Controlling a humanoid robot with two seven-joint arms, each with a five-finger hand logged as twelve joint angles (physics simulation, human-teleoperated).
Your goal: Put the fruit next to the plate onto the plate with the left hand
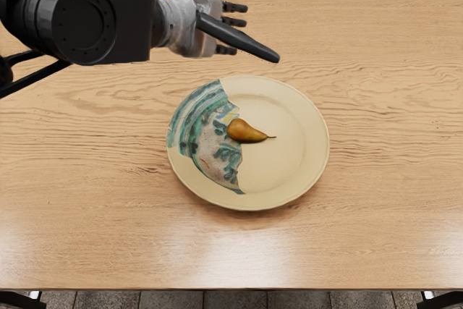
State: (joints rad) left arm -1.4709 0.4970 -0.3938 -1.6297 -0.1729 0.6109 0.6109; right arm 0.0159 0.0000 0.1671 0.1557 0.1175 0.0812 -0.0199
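Golden-brown pear (246, 132) on the round cream ceramic plate (289, 161)

The small pear lies on its side near the middle of the plate, with its thin stem pointing to the right. It touches the edge of the blue-green pattern on the plate's left part. The grey and black left hand (208, 27) hangs over the light wooden table (376, 56), beyond the plate's far rim. Its fingers (239, 38) are stretched out and hold nothing

Table (383, 208) in front of me: light wood, grain running left to right, filling most of the frame. I note one item directly on it: round cream plate (286, 168), blue-green pattern on its left part, centre frame.
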